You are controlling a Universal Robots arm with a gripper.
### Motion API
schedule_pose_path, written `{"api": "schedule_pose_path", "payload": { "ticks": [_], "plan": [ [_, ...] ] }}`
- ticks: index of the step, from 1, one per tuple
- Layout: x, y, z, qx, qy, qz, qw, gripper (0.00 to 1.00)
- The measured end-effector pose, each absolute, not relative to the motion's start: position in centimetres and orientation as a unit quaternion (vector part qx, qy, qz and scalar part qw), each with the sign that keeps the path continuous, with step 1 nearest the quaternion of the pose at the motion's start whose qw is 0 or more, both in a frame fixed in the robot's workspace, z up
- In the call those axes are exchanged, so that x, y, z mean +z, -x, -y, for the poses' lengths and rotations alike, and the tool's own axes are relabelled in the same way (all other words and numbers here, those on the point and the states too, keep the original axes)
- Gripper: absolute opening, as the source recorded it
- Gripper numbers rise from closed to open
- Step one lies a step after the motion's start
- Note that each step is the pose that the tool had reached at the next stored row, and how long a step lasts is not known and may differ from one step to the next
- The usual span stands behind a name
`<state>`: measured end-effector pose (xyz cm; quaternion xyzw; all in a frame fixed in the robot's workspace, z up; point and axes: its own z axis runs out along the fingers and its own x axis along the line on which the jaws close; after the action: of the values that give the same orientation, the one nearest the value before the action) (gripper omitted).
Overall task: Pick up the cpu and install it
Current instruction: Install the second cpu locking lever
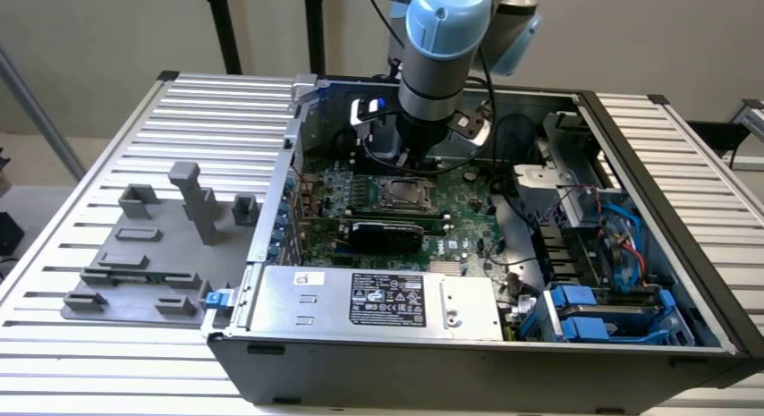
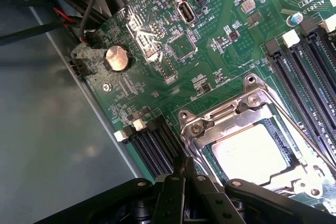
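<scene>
Open computer case (image 1: 668,282) on slatted table (image 1: 72,255), cpu (image 2: 257,153) in socket frame (image 2: 210,129), jaws together above, memory slots (image 2: 310,61) alongside.

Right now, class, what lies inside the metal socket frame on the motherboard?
Inside the socket frame lies the cpu, silver top up, with the shut gripper beside the frame's edge. The contacts beneath the chip are covered, and the gripper's dark body hides the frame's near corner.
</scene>
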<state>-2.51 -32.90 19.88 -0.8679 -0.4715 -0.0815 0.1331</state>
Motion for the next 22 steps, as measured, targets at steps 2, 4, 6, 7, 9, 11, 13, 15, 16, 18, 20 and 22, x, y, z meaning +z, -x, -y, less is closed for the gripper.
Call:
{"api": "schedule_pose_path", "payload": {
  "ticks": [2,4,6,7,9,11,13,15,16,18,20,22],
  "plan": [
    [19.9,2.5,32.9,-0.081,0.868,0.472,0.133,0.11],
    [19.9,2.5,32.9,-0.081,0.868,0.472,0.133,0.11],
    [19.9,2.5,32.9,-0.081,0.868,0.472,0.133,0.11],
    [19.9,2.5,32.9,-0.082,0.868,0.472,0.133,0.11],
    [19.9,2.5,32.9,-0.081,0.868,0.472,0.133,0.11],
    [19.9,2.5,32.9,-0.082,0.868,0.472,0.133,0.11],
    [19.9,2.5,32.9,-0.081,0.868,0.472,0.133,0.11],
    [20.1,2.5,32.9,-0.081,0.868,0.471,0.133,0.11],
    [20.3,2.5,33.0,-0.081,0.868,0.472,0.133,0.11],
    [20.5,2.5,33.2,-0.081,0.868,0.471,0.133,0.11],
    [20.5,2.5,33.5,-0.081,0.868,0.471,0.133,0.11],
    [20.6,2.5,33.9,-0.081,0.868,0.471,0.133,0.11]
  ]
}}
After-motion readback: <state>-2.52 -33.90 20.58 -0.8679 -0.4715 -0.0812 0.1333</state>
